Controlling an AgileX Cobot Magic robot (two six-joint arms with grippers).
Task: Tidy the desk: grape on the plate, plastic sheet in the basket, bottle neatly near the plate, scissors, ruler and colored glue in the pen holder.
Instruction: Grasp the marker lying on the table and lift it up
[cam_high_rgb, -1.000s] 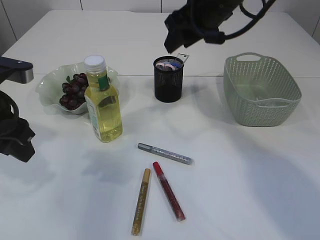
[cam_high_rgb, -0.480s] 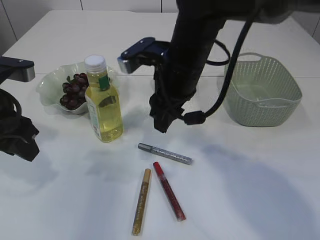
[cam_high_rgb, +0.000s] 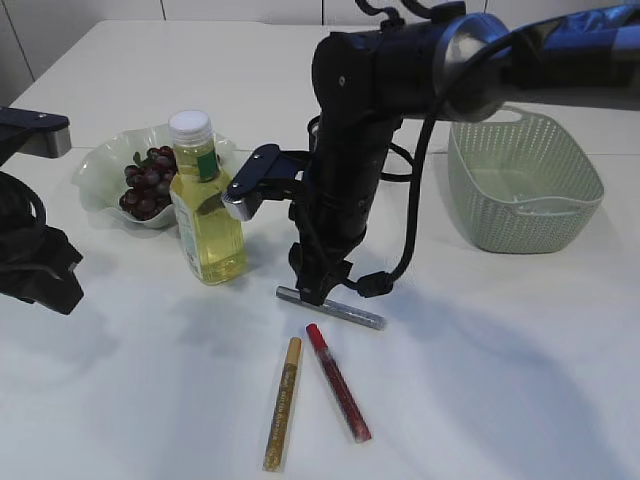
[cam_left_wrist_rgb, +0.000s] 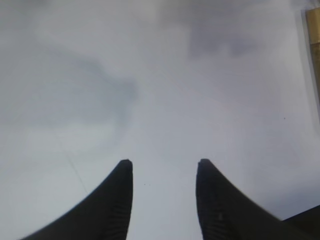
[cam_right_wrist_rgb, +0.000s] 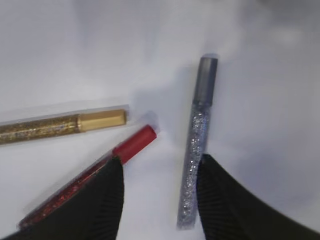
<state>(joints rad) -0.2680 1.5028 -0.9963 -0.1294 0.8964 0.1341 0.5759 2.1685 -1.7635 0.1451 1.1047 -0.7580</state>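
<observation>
My right gripper (cam_high_rgb: 316, 290) hangs low over the table, open, its tips just above the silver glue (cam_high_rgb: 350, 314). In the right wrist view the silver glue (cam_right_wrist_rgb: 196, 145) lies between the fingers, close to the right one, and the red glue (cam_right_wrist_rgb: 131, 145) runs under the left finger beside the gold glue (cam_right_wrist_rgb: 60, 125). The grapes (cam_high_rgb: 146, 183) sit on the pale green plate (cam_high_rgb: 95, 165), with the yellow bottle (cam_high_rgb: 207, 210) upright next to it. My left gripper (cam_left_wrist_rgb: 165, 162) is open over bare table. The pen holder, scissors, ruler and plastic sheet are hidden.
The green basket (cam_high_rgb: 525, 180) stands at the back right. The red glue (cam_high_rgb: 338, 382) and gold glue (cam_high_rgb: 282, 403) lie near the front edge. My right arm stretches across the middle of the table, from the basket side to the bottle.
My right arm has swung from above the pen holder down and forward to the silver glue, and now covers the pen holder. The left arm has hardly moved.
</observation>
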